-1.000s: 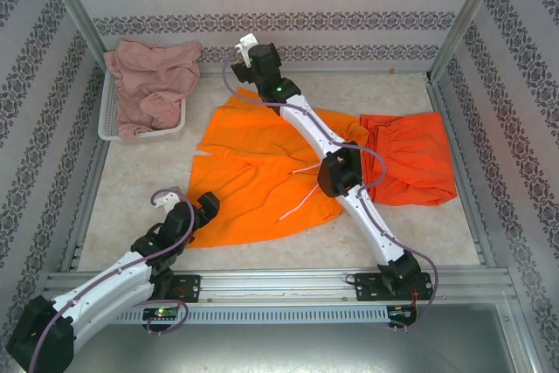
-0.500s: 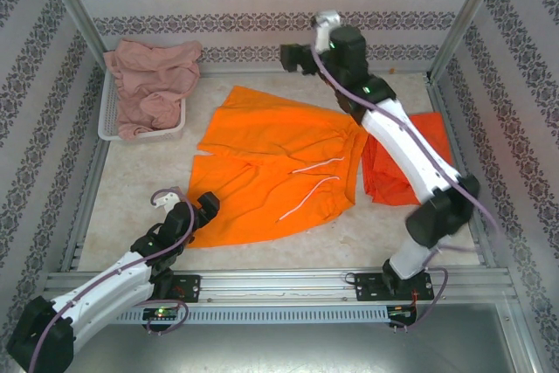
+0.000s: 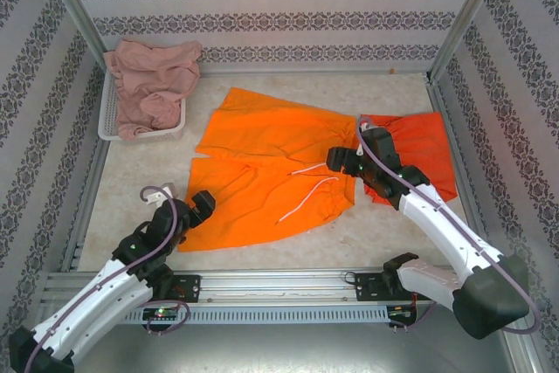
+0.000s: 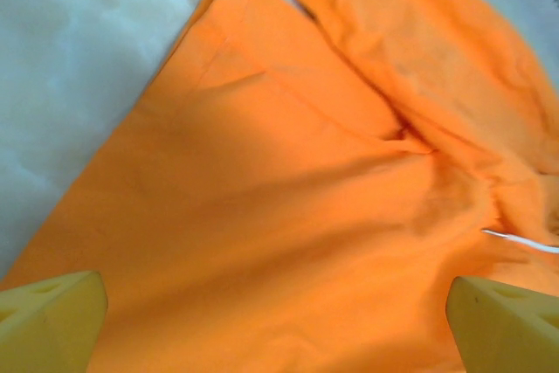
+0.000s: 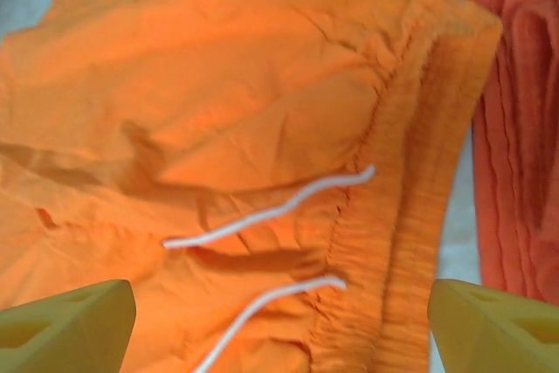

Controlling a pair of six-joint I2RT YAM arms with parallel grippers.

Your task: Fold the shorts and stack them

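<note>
Top external view puts the bright orange shorts (image 3: 271,172) spread flat across the middle of the worktop (image 3: 131,181). Their waistband (image 3: 354,168) points toward the right edge and the two legs toward the left. The red-orange shorts (image 3: 415,159) lie by the right edge, just beside that waistband. The pink shorts (image 3: 148,85) sit heaped in the basket (image 3: 109,124) at the far left corner.

The step in hand looks like the first fold of the bright orange shorts, with nothing gripped yet. The left claw (image 3: 182,200) hangs over the hem of the near leg, close to the near edge. In the left wrist view its jaws stand wide apart, with orange cloth below and between them. The right claw (image 3: 349,146) hovers above the waistband. In the right wrist view its jaws are also apart, the gathered waistband (image 5: 410,172) and the white drawstring (image 5: 271,207) lying under the gap.

The next move probably calls for both claws to drop, pinch the near hem and the near end of the waistband, and carry that half over the far half. The cloth is thin and limp, so a shallow pinch may slip, and the loose drawstring could catch in the fold.
</note>
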